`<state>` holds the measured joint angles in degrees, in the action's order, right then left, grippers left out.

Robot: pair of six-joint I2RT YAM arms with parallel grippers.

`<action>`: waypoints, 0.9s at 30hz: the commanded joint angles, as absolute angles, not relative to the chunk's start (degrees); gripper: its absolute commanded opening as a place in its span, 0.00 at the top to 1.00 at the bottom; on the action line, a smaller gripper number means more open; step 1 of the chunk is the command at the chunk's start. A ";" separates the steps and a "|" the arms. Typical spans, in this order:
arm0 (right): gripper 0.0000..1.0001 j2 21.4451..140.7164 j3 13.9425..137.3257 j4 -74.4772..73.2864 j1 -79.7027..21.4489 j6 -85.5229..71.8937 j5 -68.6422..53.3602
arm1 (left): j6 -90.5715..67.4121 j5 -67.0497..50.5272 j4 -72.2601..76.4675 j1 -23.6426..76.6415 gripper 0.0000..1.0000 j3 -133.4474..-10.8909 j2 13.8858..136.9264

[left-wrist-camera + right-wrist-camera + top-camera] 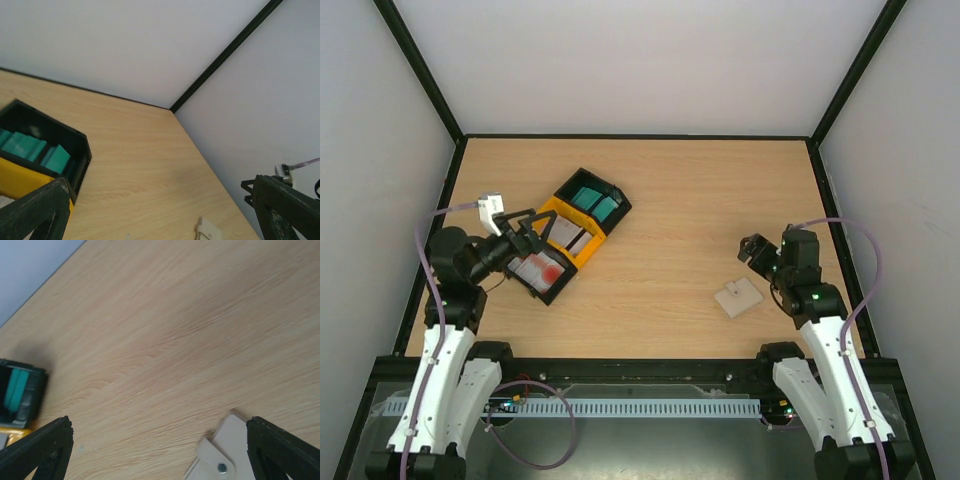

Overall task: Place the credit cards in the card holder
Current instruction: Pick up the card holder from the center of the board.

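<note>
Light wooden surface (660, 190), white walls around. Black and yellow plastic tray bins (558, 212) hold thin plastic credit cards (595, 200) — teal, white-grey, red-marked. Flat beige card holder (738, 297) lies well right of the bins. Left hand (535, 235) spread wide over the bins; right hand (755, 252) farther right — spread, empty.

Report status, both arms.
Left end effector open at the tray bins. Right end effector open beside card holder. Credit cards in bins, none held. Nothing blocking.

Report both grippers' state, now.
Left gripper: open, holding nothing.
Right gripper: open, holding nothing; the card holder lies on the table close by.
</note>
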<state>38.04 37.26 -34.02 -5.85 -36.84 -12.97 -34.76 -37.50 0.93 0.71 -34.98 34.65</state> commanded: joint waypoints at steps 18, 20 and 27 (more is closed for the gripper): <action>0.13 44.22 25.41 -38.26 -5.65 -63.74 8.53 | -37.76 -27.19 10.35 28.74 0.00 -29.60 44.21; 0.19 46.39 23.82 -36.91 -5.66 -62.60 4.29 | -37.36 -27.24 10.54 30.17 0.00 -29.95 45.29; 0.56 54.97 19.29 -30.80 -5.68 -58.98 -8.42 | -36.83 -24.67 10.83 34.16 0.00 -30.49 48.38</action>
